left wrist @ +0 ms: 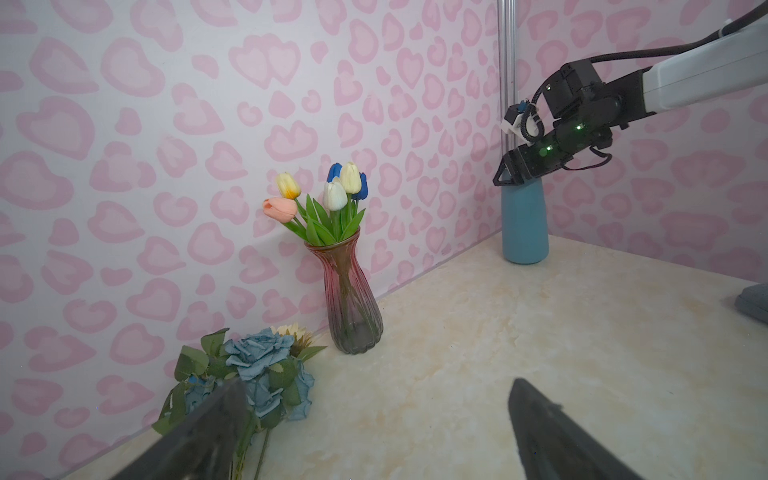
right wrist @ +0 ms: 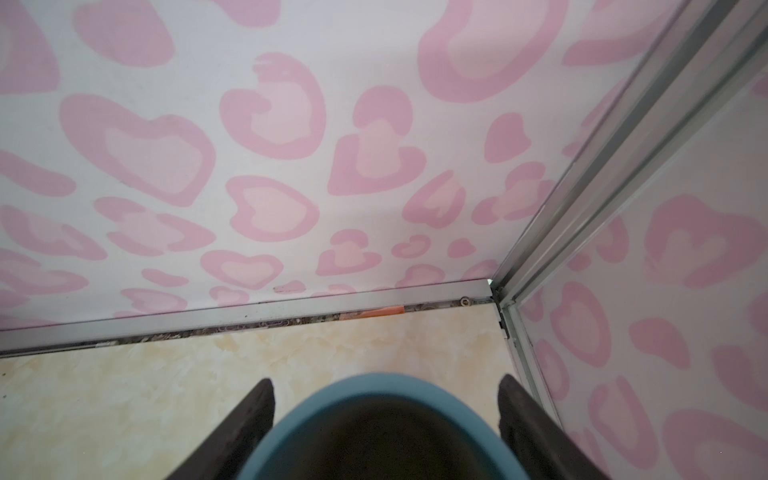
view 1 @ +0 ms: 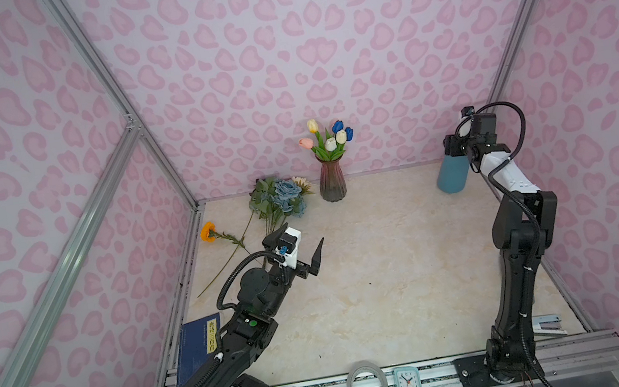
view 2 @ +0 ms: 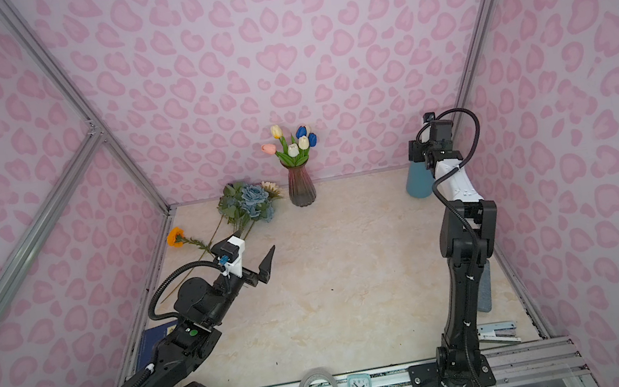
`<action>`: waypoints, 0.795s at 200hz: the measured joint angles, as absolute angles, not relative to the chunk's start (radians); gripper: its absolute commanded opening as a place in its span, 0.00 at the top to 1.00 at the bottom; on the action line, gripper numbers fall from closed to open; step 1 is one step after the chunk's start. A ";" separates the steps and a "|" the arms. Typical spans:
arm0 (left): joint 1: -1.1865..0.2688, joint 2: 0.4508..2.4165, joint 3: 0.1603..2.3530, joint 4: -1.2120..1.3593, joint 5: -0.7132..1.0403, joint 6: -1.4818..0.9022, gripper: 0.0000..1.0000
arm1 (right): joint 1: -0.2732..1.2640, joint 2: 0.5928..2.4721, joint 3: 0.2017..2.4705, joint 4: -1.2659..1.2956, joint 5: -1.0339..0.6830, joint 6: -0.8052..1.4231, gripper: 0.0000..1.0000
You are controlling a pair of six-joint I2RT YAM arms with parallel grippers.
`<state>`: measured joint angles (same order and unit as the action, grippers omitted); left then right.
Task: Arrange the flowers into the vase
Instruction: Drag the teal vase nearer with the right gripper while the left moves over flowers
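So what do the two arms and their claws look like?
Both arms are black with white shell sections: left arm, right arm. Black ribbed cable hoses, tied with white ties, run along them. Each wrist carries a white camera mount. The left claw and right claw have black pointed fingers.

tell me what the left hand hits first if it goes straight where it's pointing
Likely the pink glass vase, nearly dead ahead of the left hand; only bare table lies between, depth unclear.

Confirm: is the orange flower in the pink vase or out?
Out. The orange flower lies flat on the table, well apart from the pink vase.
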<state>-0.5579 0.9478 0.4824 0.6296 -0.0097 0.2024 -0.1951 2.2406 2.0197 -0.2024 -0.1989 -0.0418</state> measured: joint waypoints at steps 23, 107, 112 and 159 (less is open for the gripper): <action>-0.558 0.932 0.466 0.628 -0.040 0.202 0.01 | -0.181 2.160 1.889 -0.152 -0.241 -0.039 0.71; -0.556 0.864 0.437 0.611 -0.206 0.183 0.02 | 0.040 1.765 1.346 0.099 -0.311 -0.073 0.71; -0.554 0.869 0.439 0.604 -0.223 0.179 0.02 | 0.064 1.737 1.312 0.114 -0.316 -0.075 0.70; -0.414 0.944 0.489 0.516 -0.340 0.051 0.00 | 0.343 1.545 1.090 0.254 -0.362 -0.086 0.71</action>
<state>-0.4145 0.9443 0.4892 0.5156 -0.3397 0.0505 0.3428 1.5448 1.0904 0.2543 -0.3618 -0.0856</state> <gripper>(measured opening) 0.989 0.762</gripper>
